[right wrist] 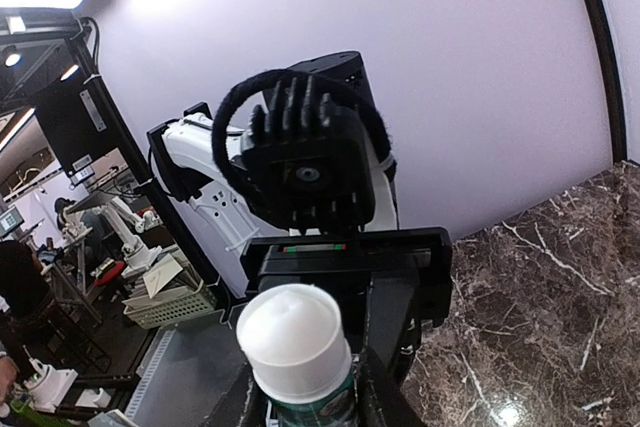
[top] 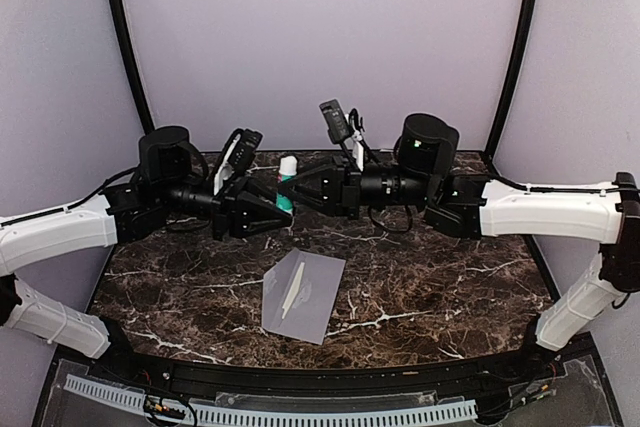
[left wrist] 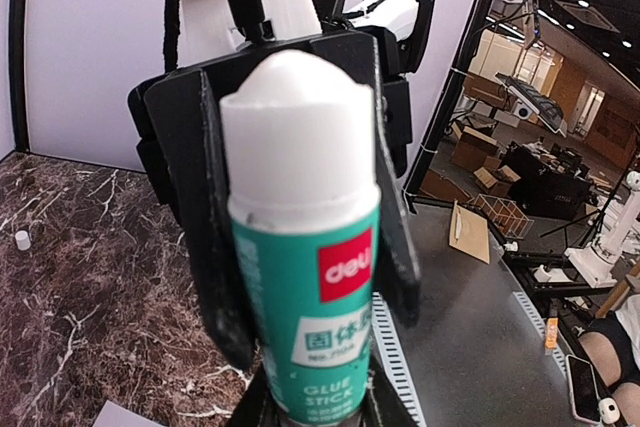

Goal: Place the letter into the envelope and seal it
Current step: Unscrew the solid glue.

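Note:
A green glue stick (top: 287,179) with a white cap stands upright in the air over the back of the table, between my two grippers. The left gripper (top: 276,205) is shut on its green body (left wrist: 305,317). From the other side the right gripper (top: 298,187) is shut on the stick just under the cap (right wrist: 295,337), its dark fingers (left wrist: 212,237) pressed to both sides. The grey-lavender envelope (top: 308,299) lies flat on the marble in front of both arms, untouched. A narrow cream strip (top: 293,287) lies across it; I cannot tell whether it is the letter.
The dark marble table (top: 450,277) is ringed by a pale curved backdrop with two black poles. A small white cap (left wrist: 21,240) sits on the marble at the back right. A white slotted cable strip (top: 300,413) runs along the near edge.

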Robot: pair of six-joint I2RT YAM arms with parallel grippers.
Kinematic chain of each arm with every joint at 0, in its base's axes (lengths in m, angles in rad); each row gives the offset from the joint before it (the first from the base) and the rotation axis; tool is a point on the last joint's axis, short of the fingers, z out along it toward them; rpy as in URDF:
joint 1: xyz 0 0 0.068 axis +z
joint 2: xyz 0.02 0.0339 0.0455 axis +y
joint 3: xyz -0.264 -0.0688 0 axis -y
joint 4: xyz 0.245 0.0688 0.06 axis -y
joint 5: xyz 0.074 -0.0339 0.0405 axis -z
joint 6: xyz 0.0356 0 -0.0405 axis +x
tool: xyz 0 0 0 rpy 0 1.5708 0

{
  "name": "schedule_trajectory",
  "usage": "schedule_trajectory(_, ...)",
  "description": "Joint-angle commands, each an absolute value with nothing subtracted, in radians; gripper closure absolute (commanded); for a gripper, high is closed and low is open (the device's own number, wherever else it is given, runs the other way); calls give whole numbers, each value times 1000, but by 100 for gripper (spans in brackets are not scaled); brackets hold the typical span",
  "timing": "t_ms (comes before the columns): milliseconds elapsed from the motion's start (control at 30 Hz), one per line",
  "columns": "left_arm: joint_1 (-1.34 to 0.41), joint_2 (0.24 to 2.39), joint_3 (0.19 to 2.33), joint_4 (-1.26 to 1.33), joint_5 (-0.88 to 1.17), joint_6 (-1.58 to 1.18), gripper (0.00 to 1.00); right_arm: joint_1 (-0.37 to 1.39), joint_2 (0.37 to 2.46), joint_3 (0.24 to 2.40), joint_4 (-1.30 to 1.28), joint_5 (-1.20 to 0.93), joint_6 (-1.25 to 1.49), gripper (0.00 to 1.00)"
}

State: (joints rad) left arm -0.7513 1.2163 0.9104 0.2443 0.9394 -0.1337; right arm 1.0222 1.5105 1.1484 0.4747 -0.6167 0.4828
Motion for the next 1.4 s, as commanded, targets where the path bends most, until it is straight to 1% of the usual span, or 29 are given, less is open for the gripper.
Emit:
schedule_trajectory(0,-755,1209,928,244,904,-115,100,1036,1510,1171,530,-616,482,77)
schedule_trajectory(200,-756,1160,903,220,669,-87,100,1055,1505,1159,463,-479,445,85)
schedule_trajectory(300,-755,1156,907,198,624,-78,100,1071,1506,1161,444,-419,432,89)
schedule_trajectory(433,-754,1168,918,175,562,-80,100,1088,1504,1162,422,-342,424,91)
schedule_trajectory(567,-754,1166,919,155,467,-81,100,1112,1504,1170,367,-201,418,92)
schedule_trajectory(800,-756,1178,935,111,405,-65,100,1144,1548,1235,213,51,465,93)
schedule_trajectory(1000,-756,1197,942,106,422,-69,100,1167,1620,1330,112,146,517,94)
schedule_trajectory(1233,-756,1195,945,89,349,-71,100,1177,1668,1397,11,224,577,93)
schedule_trajectory(1300,-755,1198,948,87,361,-77,100,1176,1664,1397,10,220,583,91)
schedule_trajectory(1367,-755,1199,946,97,390,-83,100,1176,1647,1382,25,201,585,82)
